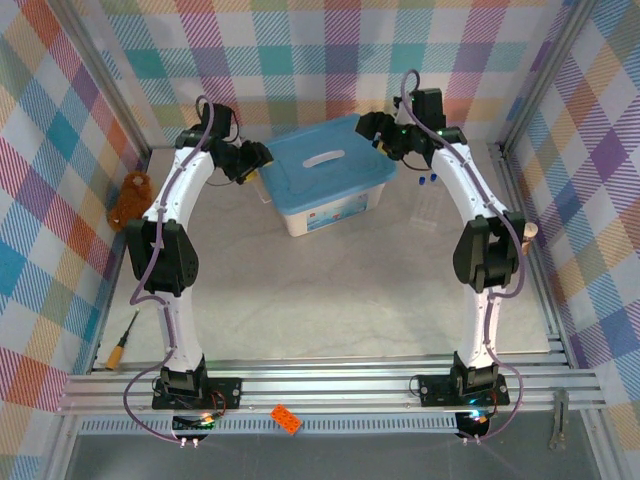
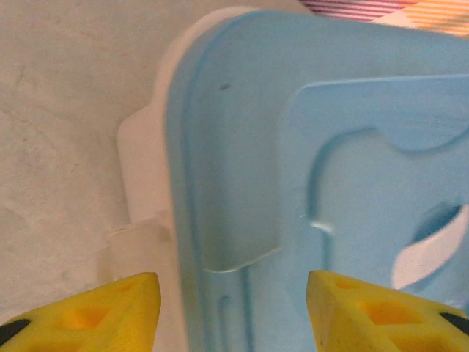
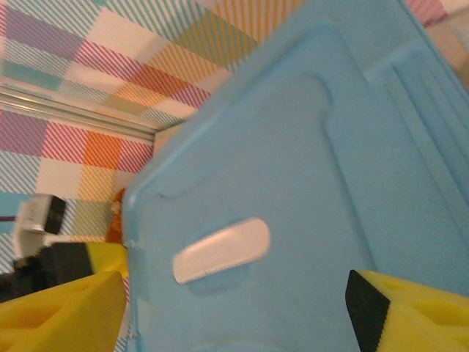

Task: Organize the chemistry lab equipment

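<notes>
From above, the left tool point(image 1: 258, 155) and right tool point(image 1: 368, 126) are flanking the box point(image 1: 325, 175); test tubes point(image 1: 428, 200) are lying on the surface point(image 1: 330, 290) just right of it. Left wrist: jaws are standing open over the lid point(image 2: 330, 147). Right wrist: jaws are gaping likewise.

Bright, even light; wrist views softly blurred.

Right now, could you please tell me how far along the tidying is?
Nothing looks put away: the lid is on the box. In hand: the open left gripper and right gripper sit at the lid's ends. To do: tubes lie on the table beside it.
</notes>
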Controlling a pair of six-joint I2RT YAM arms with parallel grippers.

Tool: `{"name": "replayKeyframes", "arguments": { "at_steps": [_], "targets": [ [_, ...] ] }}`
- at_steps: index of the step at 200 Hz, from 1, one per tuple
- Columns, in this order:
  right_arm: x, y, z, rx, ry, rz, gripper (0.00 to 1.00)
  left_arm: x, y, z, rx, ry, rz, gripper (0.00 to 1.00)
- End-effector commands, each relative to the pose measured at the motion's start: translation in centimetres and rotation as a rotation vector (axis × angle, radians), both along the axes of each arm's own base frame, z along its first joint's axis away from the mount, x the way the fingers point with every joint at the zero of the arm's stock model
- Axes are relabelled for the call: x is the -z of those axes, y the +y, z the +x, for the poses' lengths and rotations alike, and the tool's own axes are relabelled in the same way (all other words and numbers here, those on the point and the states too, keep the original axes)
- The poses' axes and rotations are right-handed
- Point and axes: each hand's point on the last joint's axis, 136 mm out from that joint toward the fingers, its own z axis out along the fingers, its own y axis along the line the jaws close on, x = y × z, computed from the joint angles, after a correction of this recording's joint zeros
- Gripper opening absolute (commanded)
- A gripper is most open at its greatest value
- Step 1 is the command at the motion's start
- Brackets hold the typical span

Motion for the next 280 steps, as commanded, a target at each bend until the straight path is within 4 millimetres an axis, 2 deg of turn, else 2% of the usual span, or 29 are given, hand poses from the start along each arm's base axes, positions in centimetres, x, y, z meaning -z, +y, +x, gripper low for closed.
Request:
{"name": "replayKeyframes", "arguments": {
  "at_steps": [1,33,61,75,102,141,171,213,258,280],
  "targets": [
    [1.1,0.5,0.7,-0.04,0.038,0.01,0.8,-2.9,0.1,0.0,-0.015,-0.072,0.004,0.55],
    [1.8,0.8,1.6,-0.039,0.056,0.014,0.8,-3.7,-0.5,0.7,-0.006,-0.1,-0.034,0.55],
    [2.7,1.3,2.5,-0.046,0.081,0.005,0.8,-3.8,0.0,1.0,-0.028,-0.105,-0.014,0.55],
    [3.4,1.6,2.9,-0.055,0.097,0.008,0.8,-3.0,0.6,1.1,-0.037,-0.072,0.029,0.55],
    [4.8,2.4,3.2,-0.067,0.122,0.013,0.8,0.2,1.6,1.6,-0.045,0.018,0.079,0.53],
    [6.1,2.3,2.8,-0.051,0.154,-0.039,0.8,3.6,2.0,1.8,-0.018,0.09,0.12,0.52],
    [8.1,1.7,1.1,-0.037,0.214,-0.089,0.79,5.6,2.6,1.3,-0.002,0.132,0.172,0.5],
    [11.3,1.8,-3.1,-0.027,0.286,-0.166,0.79,6.2,3.8,1.8,-0.003,0.141,0.235,0.5],
    [13.5,3.4,-7.5,-0.069,0.337,-0.199,0.79,7.2,6.3,2.5,-0.041,0.162,0.273,0.49],
    [14.0,4.5,-9.4,-0.097,0.356,-0.192,0.79,6.9,6.8,2.8,-0.052,0.151,0.269,0.49]
  ]
}}
